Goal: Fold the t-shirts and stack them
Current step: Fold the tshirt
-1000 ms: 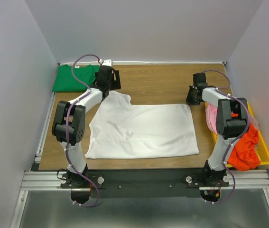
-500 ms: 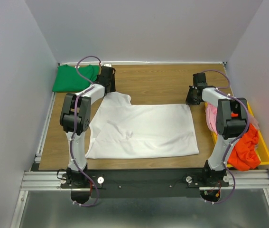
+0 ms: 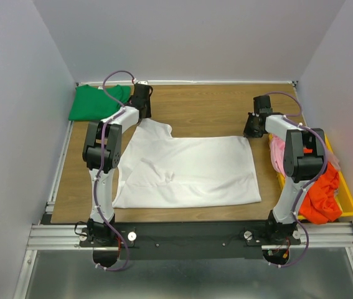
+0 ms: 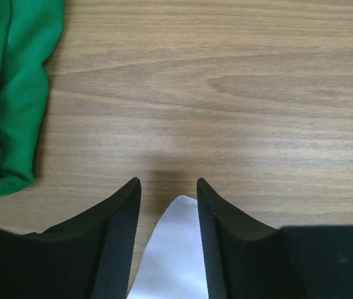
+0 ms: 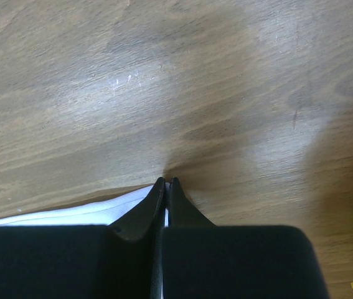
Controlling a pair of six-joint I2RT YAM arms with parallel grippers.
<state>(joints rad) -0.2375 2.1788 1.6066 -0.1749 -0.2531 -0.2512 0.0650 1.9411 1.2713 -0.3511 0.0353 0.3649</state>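
**Top view, with both wrist views.** A yellow bin [image 3: 349, 208] at the right edge of the surface [image 3: 207, 106] is holding a pink t-shirt [image 3: 277, 154] and an orange-red t-shirt [image 3: 322, 198], both spilling over its rim. A white t-shirt [image 3: 188, 171] is lying spread at the centre. A green t-shirt [image 3: 95, 103] is lying in the far-left corner. The left tool [image 4: 168, 184] is standing with jaws apart, a white corner between them. The right tool [image 5: 169, 182] is pinching the white t-shirt's far-right corner.

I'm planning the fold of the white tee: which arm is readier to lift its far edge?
Right. The right end effector is pinched shut on the far right corner of the white tee. The left end effector straddles the far left tip, but its jaws stand apart, not yet gripping.
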